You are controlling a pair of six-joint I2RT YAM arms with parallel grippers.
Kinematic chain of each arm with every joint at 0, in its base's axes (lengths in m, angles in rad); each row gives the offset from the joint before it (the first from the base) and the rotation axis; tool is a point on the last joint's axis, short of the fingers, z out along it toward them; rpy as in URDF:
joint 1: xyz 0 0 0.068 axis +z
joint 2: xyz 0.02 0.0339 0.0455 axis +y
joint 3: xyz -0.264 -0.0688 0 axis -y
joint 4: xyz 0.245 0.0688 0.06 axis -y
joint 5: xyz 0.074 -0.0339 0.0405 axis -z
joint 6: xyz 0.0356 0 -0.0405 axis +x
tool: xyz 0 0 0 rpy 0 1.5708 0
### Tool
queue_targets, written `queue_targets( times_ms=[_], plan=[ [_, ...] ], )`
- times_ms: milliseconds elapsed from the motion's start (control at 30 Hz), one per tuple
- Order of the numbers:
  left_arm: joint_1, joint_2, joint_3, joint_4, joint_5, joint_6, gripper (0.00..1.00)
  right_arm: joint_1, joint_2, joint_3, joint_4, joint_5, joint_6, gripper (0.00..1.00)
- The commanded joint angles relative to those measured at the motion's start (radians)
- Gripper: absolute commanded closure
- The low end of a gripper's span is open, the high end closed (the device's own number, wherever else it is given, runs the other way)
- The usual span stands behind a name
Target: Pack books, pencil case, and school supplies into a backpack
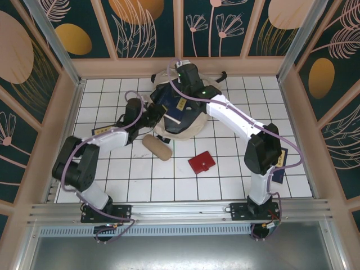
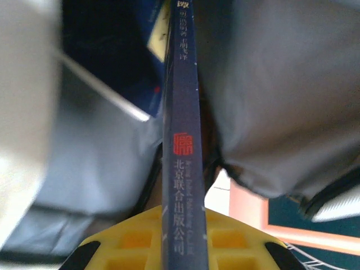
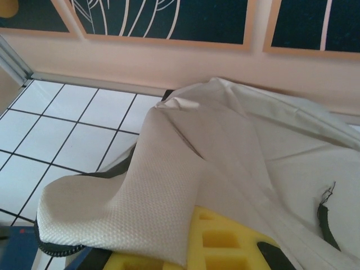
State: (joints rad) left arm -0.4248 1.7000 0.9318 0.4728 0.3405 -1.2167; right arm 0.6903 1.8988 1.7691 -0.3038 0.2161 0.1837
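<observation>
Though blurred, book (image 2: 183,169) apparently edge-on inside left gripper (image 2: 183,247)

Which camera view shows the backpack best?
Top external: the backpack appears nearly whole, open, books inside. Left wrist gives blurred fabric beside a book; right wrist gives one flap close up.

Two arms at work: the left arm (image 1: 107,138) folds back at the elbow, then angles forward, its left gripper (image 2: 183,236) clamped on a book (image 2: 181,140) held spine-up. The right arm (image 1: 236,118) stretches long, its right gripper (image 3: 194,247) (yellow-fingered) pinched shut on backpack (image 3: 225,157) fabric.
</observation>
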Motion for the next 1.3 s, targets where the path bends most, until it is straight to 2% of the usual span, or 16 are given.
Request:
queue_targets(
  times_ms=[0, 100, 267, 567, 900, 1167, 1233, 1267],
  plan=[
    [-0.048, 0.081, 0.080, 0.158, -0.053, -0.059, 1.00, 0.015, -0.060, -0.010, 0.060, -0.041, 0.054, 0.99],
    [-0.069, 0.137, 0.091, 0.193, -0.108, -0.106, 1.00, 0.015, -0.055, -0.003, 0.055, -0.041, 0.078, 0.99],
    [-0.081, 0.225, 0.128, 0.265, -0.117, -0.159, 1.00, 0.015, -0.052, 0.006, 0.048, -0.066, 0.096, 0.99],
    [-0.085, 0.355, 0.265, 0.263, -0.166, -0.161, 1.00, 0.015, -0.052, 0.009, 0.049, -0.124, 0.116, 0.99],
    [-0.082, 0.466, 0.400, 0.242, -0.296, -0.144, 0.98, 0.015, -0.074, -0.012, 0.051, -0.151, 0.137, 0.99],
    [-0.083, 0.529, 0.455, 0.257, -0.370, -0.112, 0.83, 0.014, -0.083, -0.028, 0.057, -0.151, 0.152, 0.99],
    [-0.080, 0.537, 0.464, 0.239, -0.363, -0.108, 0.79, 0.014, -0.083, -0.034, 0.060, -0.143, 0.155, 0.99],
    [-0.076, 0.542, 0.474, 0.220, -0.343, -0.103, 0.75, 0.012, -0.082, -0.034, 0.059, -0.138, 0.156, 0.99]
  ],
)
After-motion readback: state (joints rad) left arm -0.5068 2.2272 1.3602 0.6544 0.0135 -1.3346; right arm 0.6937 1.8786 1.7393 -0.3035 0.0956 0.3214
